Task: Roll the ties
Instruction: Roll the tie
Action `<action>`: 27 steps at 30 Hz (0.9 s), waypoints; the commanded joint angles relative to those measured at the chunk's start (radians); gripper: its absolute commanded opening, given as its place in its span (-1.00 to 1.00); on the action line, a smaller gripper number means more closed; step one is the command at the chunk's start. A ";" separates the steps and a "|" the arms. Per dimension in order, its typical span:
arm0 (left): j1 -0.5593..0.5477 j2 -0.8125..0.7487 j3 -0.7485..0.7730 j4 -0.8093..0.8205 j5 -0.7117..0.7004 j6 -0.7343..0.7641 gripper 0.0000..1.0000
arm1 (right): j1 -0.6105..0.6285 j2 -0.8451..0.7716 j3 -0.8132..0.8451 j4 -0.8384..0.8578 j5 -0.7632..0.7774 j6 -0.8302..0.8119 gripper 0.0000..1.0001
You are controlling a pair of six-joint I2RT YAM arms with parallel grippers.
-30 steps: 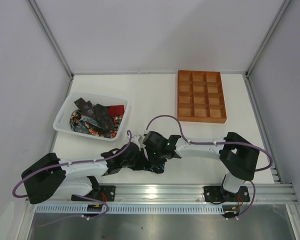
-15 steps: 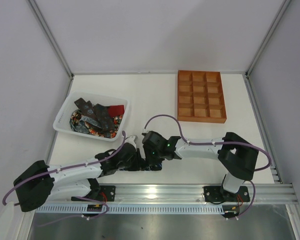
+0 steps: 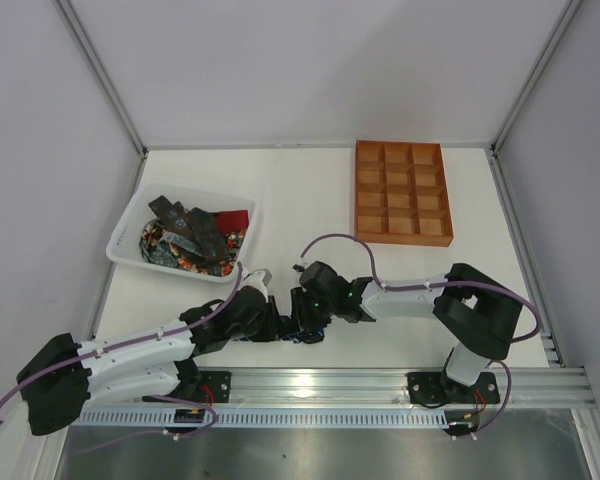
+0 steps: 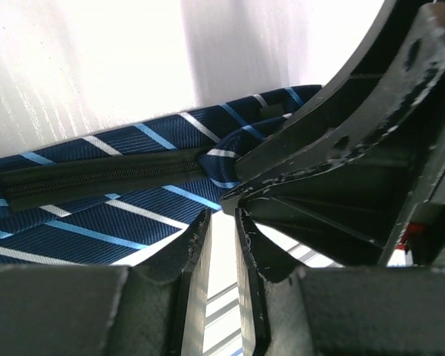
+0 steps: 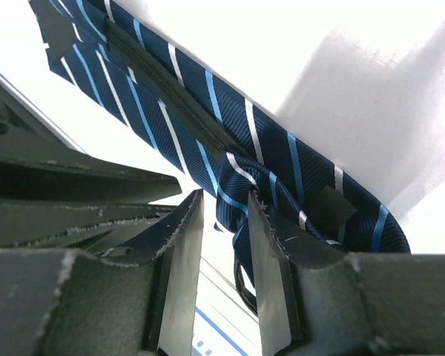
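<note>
A navy tie with light-blue and white diagonal stripes lies partly folded on the white table near the front edge. A black seam strip runs along it. In the top view both grippers meet over it and hide it. My left gripper has its tips just short of the tie's fold, its jaws a narrow way apart with nothing between them. My right gripper stands open, and a fold of the tie hangs between its jaws, touching only the right finger. More ties fill the basket.
A white plastic basket stands at the left of the table. An orange-brown compartment tray stands at the back right. The metal rail runs along the front edge just in front of the grippers. The two grippers are almost touching.
My right gripper's jaws have widened off the tie's fold and its wrist has shifted slightly right. The left arm has stretched out flatter, its gripper shifting slightly left.
</note>
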 commanded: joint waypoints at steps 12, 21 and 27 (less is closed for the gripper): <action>0.007 0.108 0.086 0.085 0.031 0.016 -0.52 | -0.029 -0.115 -0.066 0.064 0.070 0.079 -0.50; 0.007 0.108 0.080 0.101 0.033 0.007 -0.53 | -0.037 -0.102 -0.086 0.072 0.087 0.092 -0.84; 0.007 0.133 0.089 0.125 0.062 0.012 -0.57 | -0.034 -0.066 -0.089 0.103 0.084 0.108 -1.00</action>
